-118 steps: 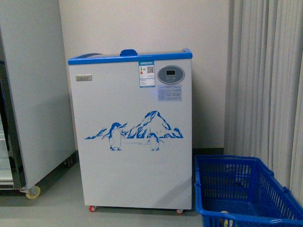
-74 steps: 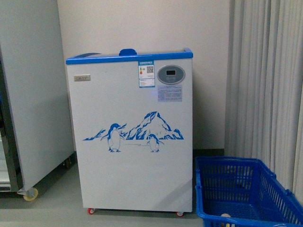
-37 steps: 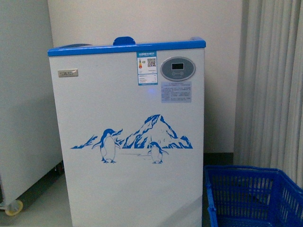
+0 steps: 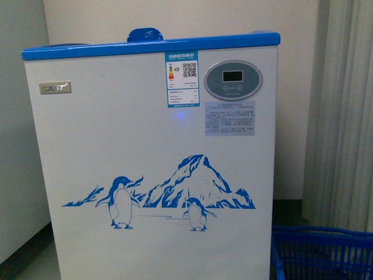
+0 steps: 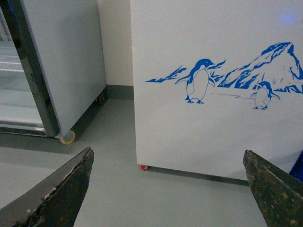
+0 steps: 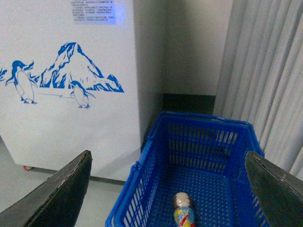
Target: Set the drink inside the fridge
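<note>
Two grippers are shown with their jaws spread wide and nothing held. The left gripper [image 5: 166,156] is aimed at the lower front of the fridge [image 4: 151,146], and the right gripper [image 6: 167,156] is poised above the blue basket [image 6: 142,189].

The drink [image 6: 183,215], a small bottle, is seen lying on the basket's mesh bottom, close to its near edge. It has not been picked up.

Over the last moments the fridge has grown to fill the front view, and the basket has been pushed down to that view's lower right corner. From this it is judged that the robot has been driven closer. The approach seems nearly done, while the grasp and the opening of the lid are left to do. The blue rim [image 4: 151,46] is visible from here, and the lid is closed.

The basket stands on the grey floor [image 5: 118,189] by the fridge's lower right corner. A grey cabinet [image 5: 66,61] stands off the opposite corner, a pale curtain [image 4: 349,116] hangs behind the basket, and a plain wall [image 4: 175,17] lies behind.
</note>
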You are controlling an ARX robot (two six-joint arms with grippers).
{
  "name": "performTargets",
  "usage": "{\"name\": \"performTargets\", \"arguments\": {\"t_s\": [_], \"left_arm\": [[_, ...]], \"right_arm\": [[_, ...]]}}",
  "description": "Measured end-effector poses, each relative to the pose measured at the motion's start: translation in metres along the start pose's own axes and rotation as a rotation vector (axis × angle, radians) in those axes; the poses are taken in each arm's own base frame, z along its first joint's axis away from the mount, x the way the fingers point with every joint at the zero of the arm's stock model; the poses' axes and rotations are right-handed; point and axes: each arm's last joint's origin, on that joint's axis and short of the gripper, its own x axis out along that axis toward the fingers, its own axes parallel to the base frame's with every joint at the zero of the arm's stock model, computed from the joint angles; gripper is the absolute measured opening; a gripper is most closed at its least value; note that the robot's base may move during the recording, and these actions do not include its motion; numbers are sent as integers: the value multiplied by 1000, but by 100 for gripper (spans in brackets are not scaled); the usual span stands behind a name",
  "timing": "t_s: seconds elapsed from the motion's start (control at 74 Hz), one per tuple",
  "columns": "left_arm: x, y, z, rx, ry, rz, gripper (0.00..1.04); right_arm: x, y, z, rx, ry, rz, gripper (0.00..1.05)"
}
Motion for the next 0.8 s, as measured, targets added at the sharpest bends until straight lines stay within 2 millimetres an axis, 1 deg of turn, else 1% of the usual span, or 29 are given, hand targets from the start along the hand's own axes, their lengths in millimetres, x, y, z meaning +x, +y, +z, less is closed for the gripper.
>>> {"name": "performTargets", "arguments": {"t_s": [0.5, 0.514, 0.554, 0.581, 0.622, 0.635, 0.662, 0.716, 0.743, 0.797], "left_arm": [[0, 0, 0, 0, 0, -1, 97], [0, 0, 0, 0, 1, -1, 97], [0, 0, 0, 0, 0, 0, 97], [0, 0, 0, 0, 0, -1, 97], [0, 0, 0, 0, 0, 0, 97], [0, 0, 0, 0, 0, 0, 97], [0, 0, 0, 0, 0, 0, 97], [0, 0, 0, 0, 0, -1, 97], [0, 0, 0, 0, 0, -1, 97], [0, 0, 0, 0, 0, 0, 97]], "right_arm": [[0, 0, 0, 0, 0, 0, 97], [1, 0, -1, 7, 26, -17, 97], [3, -4, -2, 62, 256, -145, 97], [10, -10, -3, 96, 403, -225, 97], [18, -15, -6, 117, 476, -256, 97], [24, -18, -8, 134, 515, -265, 97], [30, -22, -11, 148, 547, -272, 97], [55, -34, -24, 173, 632, -279, 97], [62, -37, -28, 170, 648, -273, 97], [82, -45, -39, 168, 684, -249, 97]]}}
